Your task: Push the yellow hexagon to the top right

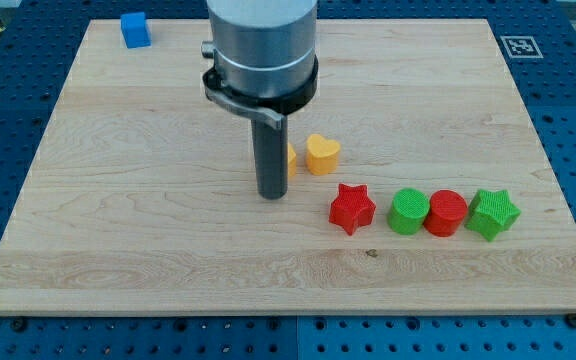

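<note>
The yellow hexagon is almost wholly hidden behind my rod; only a thin yellow edge shows at the rod's right side. My tip rests on the board just at the view's left and bottom of that block, touching or nearly touching it. A yellow heart lies right next to the hexagon on the view's right.
A red star, a green cylinder, a red cylinder and a green star form a row at the view's lower right. A blue cube sits at the top left. The wooden board ends on blue pegboard.
</note>
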You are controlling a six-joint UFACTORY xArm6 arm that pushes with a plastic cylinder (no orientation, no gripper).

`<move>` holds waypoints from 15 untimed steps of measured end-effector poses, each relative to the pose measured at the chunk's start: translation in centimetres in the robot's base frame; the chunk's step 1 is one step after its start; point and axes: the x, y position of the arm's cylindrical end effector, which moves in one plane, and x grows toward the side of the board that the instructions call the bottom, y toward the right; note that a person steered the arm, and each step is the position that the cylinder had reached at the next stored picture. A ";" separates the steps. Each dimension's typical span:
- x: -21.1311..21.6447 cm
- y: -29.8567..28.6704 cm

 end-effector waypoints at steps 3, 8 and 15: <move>-9.0 0.4; -16.4 7.6; -18.6 20.7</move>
